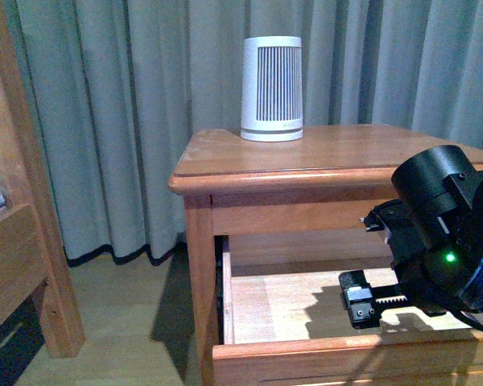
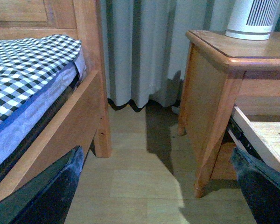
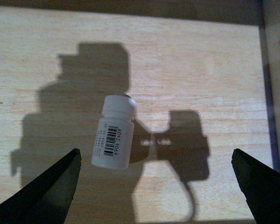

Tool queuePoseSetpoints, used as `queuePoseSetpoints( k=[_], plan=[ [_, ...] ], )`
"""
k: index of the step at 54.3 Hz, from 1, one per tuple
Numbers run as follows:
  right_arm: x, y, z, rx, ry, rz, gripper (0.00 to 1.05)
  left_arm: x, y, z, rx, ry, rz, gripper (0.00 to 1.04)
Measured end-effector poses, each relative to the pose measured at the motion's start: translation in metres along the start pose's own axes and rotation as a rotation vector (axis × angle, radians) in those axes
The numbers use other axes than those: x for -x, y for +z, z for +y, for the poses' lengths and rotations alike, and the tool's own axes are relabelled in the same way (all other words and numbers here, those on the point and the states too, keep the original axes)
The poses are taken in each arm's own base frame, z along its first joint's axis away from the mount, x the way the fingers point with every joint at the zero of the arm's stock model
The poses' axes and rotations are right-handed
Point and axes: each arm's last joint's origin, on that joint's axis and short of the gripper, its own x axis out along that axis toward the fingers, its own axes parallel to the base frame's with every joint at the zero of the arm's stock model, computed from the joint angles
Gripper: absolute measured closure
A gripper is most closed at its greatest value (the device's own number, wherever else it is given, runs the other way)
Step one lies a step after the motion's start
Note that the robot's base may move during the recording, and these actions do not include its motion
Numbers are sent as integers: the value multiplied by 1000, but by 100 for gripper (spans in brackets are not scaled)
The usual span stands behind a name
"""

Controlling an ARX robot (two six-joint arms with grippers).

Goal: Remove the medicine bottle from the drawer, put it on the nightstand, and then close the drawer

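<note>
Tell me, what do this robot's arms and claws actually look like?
The right arm is black, with a fat rounded housing, a small green light and a pale toothed rail at its tip. In the wrist views, the left gripper and right gripper each have two dark, tapering, wedge-shaped fingers. No lettering shows.

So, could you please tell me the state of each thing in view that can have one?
Drawer: pulled open.
Medicine bottle: capped, on the drawer floor, ungripped.
Right pincer: open, fingers above the medicine bottle.
Left pincer: open, empty, beside the nightstand.
White slatted device: upright on the nightstand top; on or off unclear.
</note>
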Motion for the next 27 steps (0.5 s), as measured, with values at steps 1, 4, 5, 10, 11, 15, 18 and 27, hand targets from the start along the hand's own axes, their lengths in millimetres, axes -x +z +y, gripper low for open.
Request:
queuePoseSetpoints(
  k=[1, 4, 5, 10, 11, 15, 18, 27],
  plan=[
    [-2, -1, 0, -3, -3, 4, 7, 0, 0, 0, 0, 0, 0, 7],
    [-5, -1, 1, -6, -6, 7, 7, 0, 0, 0, 0, 0, 0, 7],
    [-6, -1, 1, -8, -5, 8, 7, 0, 0, 0, 0, 0, 0, 7],
    [-10, 0, 2, -13, -5, 7, 7, 0, 0, 0, 0, 0, 0, 7],
    [-11, 1, 2, -14, -4, 6, 7, 0, 0, 0, 0, 0, 0, 7],
    [-14, 2, 3, -24, 2, 4, 7, 0, 0, 0, 0, 0, 0, 7],
    [-17, 3, 4, -30, 3, 5, 7, 0, 0, 0, 0, 0, 0, 7],
    [-23, 4, 8, -38, 15, 5, 7, 0, 0, 0, 0, 0, 0, 7]
  ],
)
